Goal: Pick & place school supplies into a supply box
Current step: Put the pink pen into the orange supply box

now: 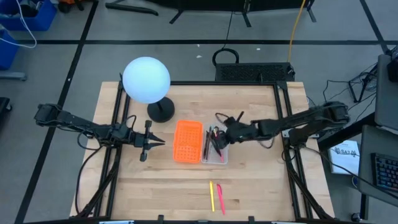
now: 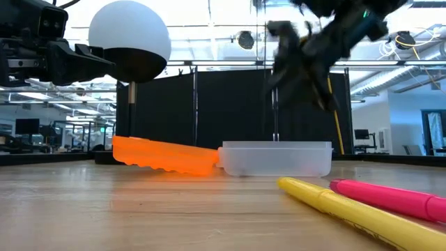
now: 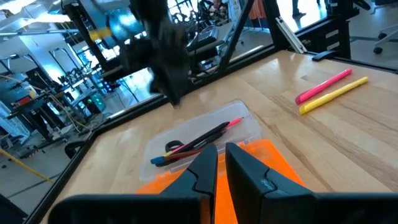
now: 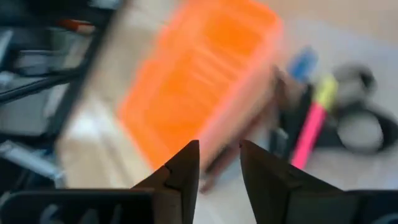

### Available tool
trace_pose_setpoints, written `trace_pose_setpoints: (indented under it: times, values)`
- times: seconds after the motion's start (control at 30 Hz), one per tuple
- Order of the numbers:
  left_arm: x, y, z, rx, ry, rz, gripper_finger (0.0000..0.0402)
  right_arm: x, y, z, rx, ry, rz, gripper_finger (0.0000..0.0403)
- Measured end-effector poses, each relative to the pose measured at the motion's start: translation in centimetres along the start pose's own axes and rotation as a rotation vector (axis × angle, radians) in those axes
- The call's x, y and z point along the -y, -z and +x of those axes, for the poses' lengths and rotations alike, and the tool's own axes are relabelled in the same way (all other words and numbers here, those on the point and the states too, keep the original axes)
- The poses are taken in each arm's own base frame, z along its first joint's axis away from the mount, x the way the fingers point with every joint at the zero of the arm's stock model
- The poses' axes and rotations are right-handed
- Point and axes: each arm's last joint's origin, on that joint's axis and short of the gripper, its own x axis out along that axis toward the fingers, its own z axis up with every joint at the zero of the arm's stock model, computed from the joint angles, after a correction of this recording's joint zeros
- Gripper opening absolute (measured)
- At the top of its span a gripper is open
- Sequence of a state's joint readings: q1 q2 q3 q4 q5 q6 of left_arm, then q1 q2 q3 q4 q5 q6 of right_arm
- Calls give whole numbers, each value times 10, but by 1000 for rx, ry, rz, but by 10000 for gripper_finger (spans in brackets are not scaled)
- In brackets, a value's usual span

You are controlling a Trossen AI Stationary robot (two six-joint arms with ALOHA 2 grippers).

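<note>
The right gripper (image 1: 225, 133) hangs at frame centre over the clear supply box (image 1: 214, 158), fingers (image 4: 180, 174) apart and empty. Pens (image 3: 196, 142) and scissors (image 4: 357, 121) lie inside the box; its orange lid (image 1: 187, 140) lies open to the left. A yellow pen (image 1: 211, 195) and a pink pen (image 1: 219, 196) lie at lower centre. The left gripper (image 1: 155, 142), fingers nearly together, waits left of the lid.

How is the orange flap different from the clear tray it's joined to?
The orange lid panel is opaque and gridded; the clear box is see-through with smooth walls. The lid panel carries nothing, while the clear box holds pens and scissors. In the low view the lid panel slopes down toward the joint, while the clear box sits flat on the table. They look about equal in outline and are joined side by side.
</note>
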State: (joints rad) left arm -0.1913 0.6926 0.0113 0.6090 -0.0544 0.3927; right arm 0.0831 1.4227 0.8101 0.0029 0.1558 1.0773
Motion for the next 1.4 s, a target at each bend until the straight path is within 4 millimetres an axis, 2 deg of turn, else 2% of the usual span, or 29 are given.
trace_pose_setpoints:
  times: [0.17, 0.23, 0.3, 0.47, 0.7, 0.9, 1.13, 1.4]
  values:
    - [0, 0, 0, 1, -3, -4, 42, -19, -10, -56, 148, -105, -296, 99]
    - [0, -1, 0, 3, -10, -25, 42, -19, -8, -76, 255, -81, -402, 93]
    - [-1, -1, 0, 10, -16, -47, 42, -12, -3, -88, 335, -52, -487, 80]
    - [-2, -4, 0, 35, -41, -53, 42, 24, 16, -87, 352, -82, -601, 11]
    - [-2, -4, 0, 33, -42, 6, 42, 62, 32, -76, 370, -88, -678, 2]
    - [-2, -4, 0, 32, -43, 33, 42, 87, 41, -71, 482, -247, -709, 1]
    - [-2, -4, 0, 30, -43, 59, 42, 107, 51, -70, 524, -279, -722, 0]
    - [-2, -3, 0, 24, -39, 1, 42, 106, 45, -78, 609, -275, -760, 0]
